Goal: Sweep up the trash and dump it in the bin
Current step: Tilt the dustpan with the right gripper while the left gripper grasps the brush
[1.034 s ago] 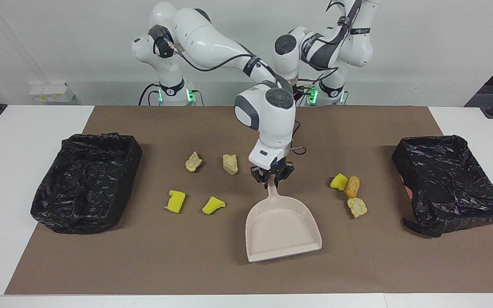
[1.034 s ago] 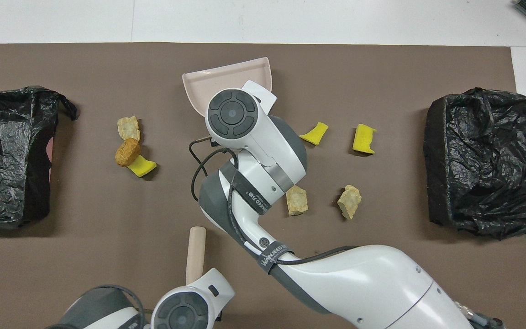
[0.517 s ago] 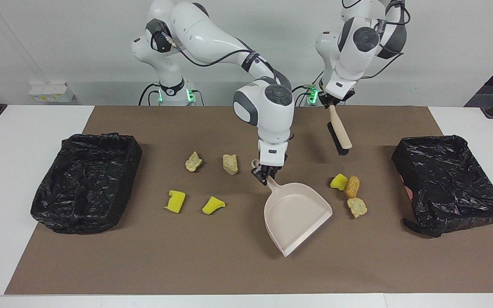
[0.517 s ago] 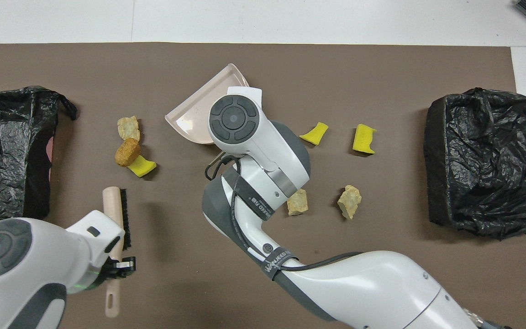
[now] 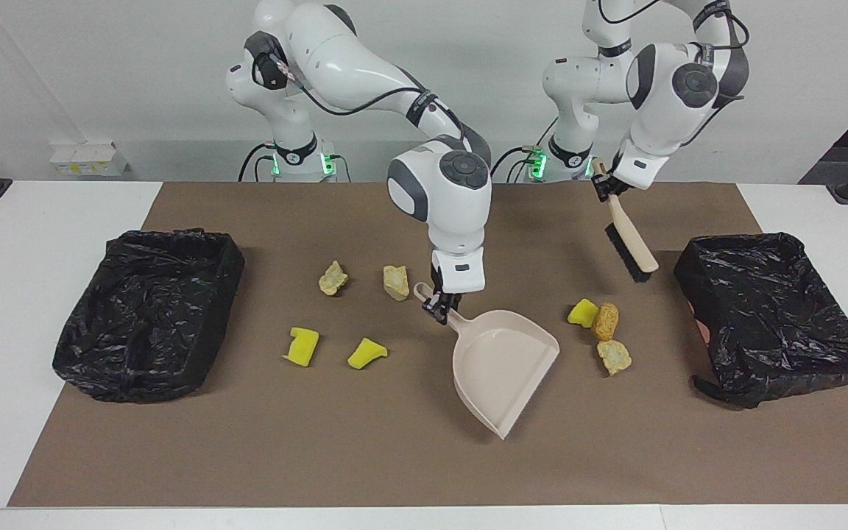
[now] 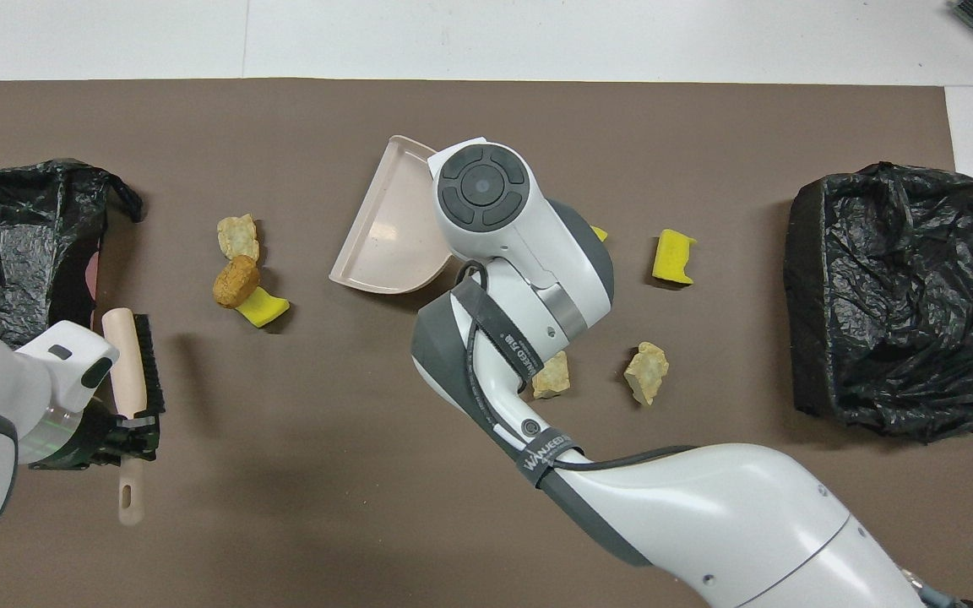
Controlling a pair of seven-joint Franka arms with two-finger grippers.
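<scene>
My right gripper [image 5: 440,308] is shut on the handle of the beige dustpan [image 5: 501,364], whose mouth opens toward the left arm's end of the table. Beside that mouth lie a yellow sponge piece [image 5: 582,312], a golden-brown lump [image 5: 605,321] and a beige chunk [image 5: 615,355]. My left gripper [image 5: 603,185] is shut on a brush [image 5: 630,243] and holds it in the air, bristles down, over the mat between this cluster and the nearby bin. Two beige chunks [image 5: 333,278] [image 5: 396,282] and two yellow sponge pieces [image 5: 302,346] [image 5: 366,352] lie toward the right arm's end.
A bin lined with a black bag [image 5: 774,316] stands at the left arm's end of the brown mat, and another [image 5: 148,313] at the right arm's end. In the overhead view the right wrist [image 6: 482,190] hides the dustpan's handle and part of one sponge piece.
The left arm has carried the brush up and toward the bin at its own end. The right gripper has turned the dustpan's mouth toward the three-piece cluster. The trash has not moved.
</scene>
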